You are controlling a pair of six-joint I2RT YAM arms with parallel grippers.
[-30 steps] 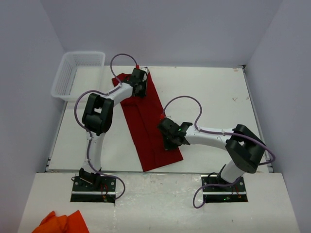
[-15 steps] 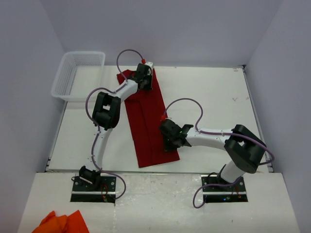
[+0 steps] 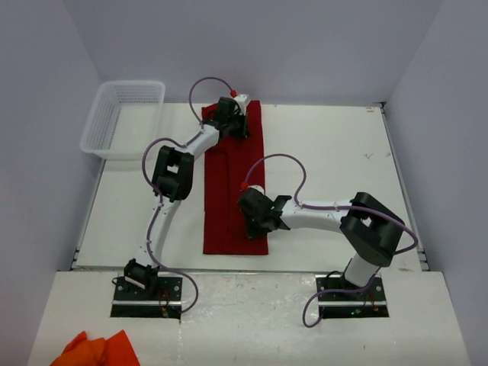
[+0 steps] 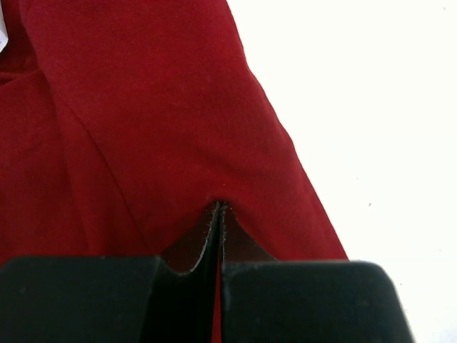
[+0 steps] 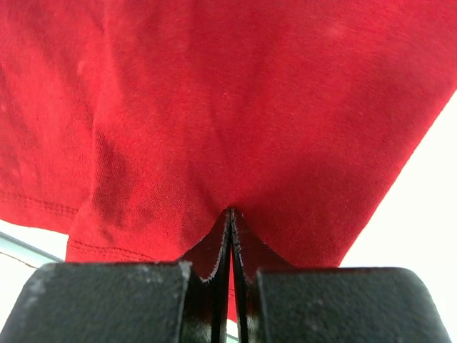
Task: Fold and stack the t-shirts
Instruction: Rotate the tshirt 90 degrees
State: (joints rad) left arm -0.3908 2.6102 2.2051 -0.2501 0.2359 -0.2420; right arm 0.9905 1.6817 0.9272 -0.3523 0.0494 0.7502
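A dark red t-shirt [image 3: 221, 202], folded into a long narrow strip, lies lengthwise down the middle of the white table [image 3: 335, 152]. My left gripper [image 3: 236, 126] is at the strip's far end, shut on a pinch of the cloth. In the left wrist view the closed tips of that gripper [image 4: 220, 207] bite into the red fabric [image 4: 157, 107]. My right gripper [image 3: 253, 223] sits near the strip's near right edge, also shut on the cloth. The right wrist view shows its tips [image 5: 230, 211] pinching the shirt [image 5: 235, 93] close to a stitched hem.
A white mesh basket [image 3: 122, 114] stands at the table's far left corner. An orange cloth [image 3: 95, 351] lies on the near shelf, left of the left arm's base. Grey walls close in the table on three sides.
The strip has swung from slanted to straight. My left gripper carried the far end rightward, and my right gripper drew the near end leftward. Both stayed shut.
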